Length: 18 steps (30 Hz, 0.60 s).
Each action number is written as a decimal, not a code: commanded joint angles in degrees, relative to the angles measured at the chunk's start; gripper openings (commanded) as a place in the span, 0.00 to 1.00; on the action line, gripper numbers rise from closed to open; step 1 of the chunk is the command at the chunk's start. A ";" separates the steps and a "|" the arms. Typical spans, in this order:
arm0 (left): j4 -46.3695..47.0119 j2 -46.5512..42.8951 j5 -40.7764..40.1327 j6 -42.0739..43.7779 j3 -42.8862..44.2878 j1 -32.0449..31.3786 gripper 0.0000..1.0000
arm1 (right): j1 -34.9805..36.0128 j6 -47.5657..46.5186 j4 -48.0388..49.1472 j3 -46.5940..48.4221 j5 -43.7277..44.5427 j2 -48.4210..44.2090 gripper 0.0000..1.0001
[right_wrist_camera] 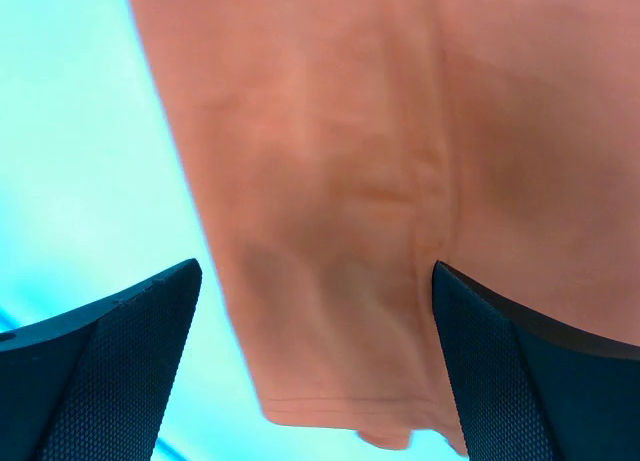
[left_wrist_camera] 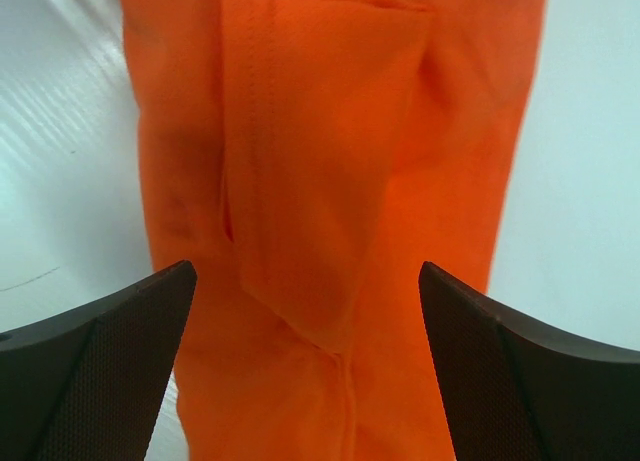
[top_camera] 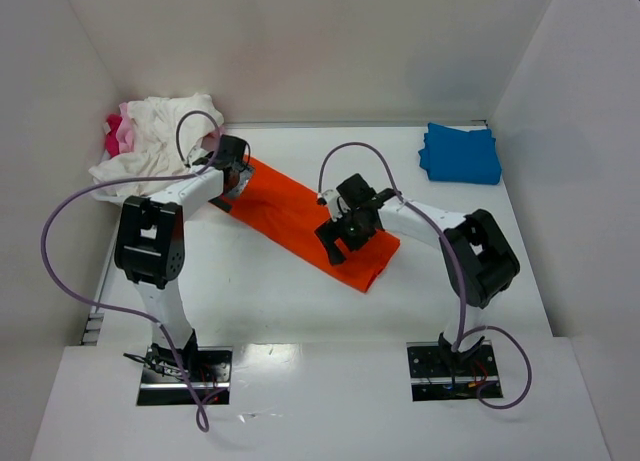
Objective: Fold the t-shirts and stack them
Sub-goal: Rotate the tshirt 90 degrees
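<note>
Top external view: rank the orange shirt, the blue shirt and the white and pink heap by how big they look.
1. orange t-shirt, laid out as a long strip.
2. white and pink heap, nearly as large, so these two are close.
3. blue t-shirt, folded, clearly smallest.

Left arm (top_camera: 192,189): white links between chunky black joint housings.
Right arm (top_camera: 415,217): the same white and black build.
Cables (top_camera: 45,246): one mauve cable looping off each arm, down to its base.
Base plates (top_camera: 215,364): dark, flat, with thin red and dark wires bunched on top.
Left fingers (left_wrist_camera: 100,381): dark wedges, cross-hatched faces.
Right fingers (right_wrist_camera: 100,381): same dark wedges, woven-looking texture.
</note>
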 commanded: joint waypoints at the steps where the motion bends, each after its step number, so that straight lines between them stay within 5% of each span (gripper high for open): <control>1: -1.68 0.76 -1.52 0.64 1.07 0.24 1.00 | 4.09 2.87 1.37 -1.03 -5.30 -1.27 1.00; 18: -0.17 13.64 3.35 6.20 11.80 0.24 1.00 | 6.67 2.42 1.21 -0.50 2.53 1.67 1.00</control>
